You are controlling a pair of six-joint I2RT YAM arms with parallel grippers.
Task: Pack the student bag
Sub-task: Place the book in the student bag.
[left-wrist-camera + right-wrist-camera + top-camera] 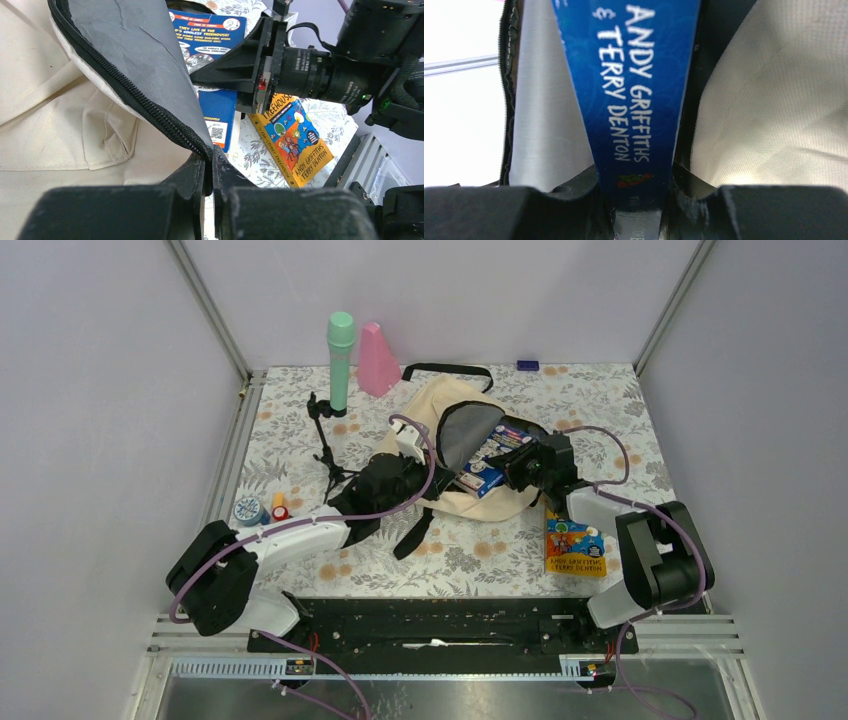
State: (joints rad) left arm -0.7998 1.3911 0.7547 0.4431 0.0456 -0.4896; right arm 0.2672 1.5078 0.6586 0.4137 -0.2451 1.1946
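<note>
The student bag [445, 410], cream with a grey lining [135, 55] and black zipper trim, lies mid-table with its mouth held open. My left gripper [210, 172] is shut on the black zipper edge [165, 117] of the flap, lifting it. My right gripper [636, 200] is shut on the spine of a blue book [634, 90], which stands between the grey lining [544, 125] and the cream fabric [774, 115]. From above, that blue book [490, 465] sits half inside the bag's opening, with the right gripper [520, 470] at the middle of its right side.
An orange-yellow book [574, 547] [292, 137] lies flat on the flowered table by the right arm. A green bottle [340, 360], a pink cone [377, 360] and a small black tripod [325, 445] stand at the back left. Small round items [260, 510] lie at the left.
</note>
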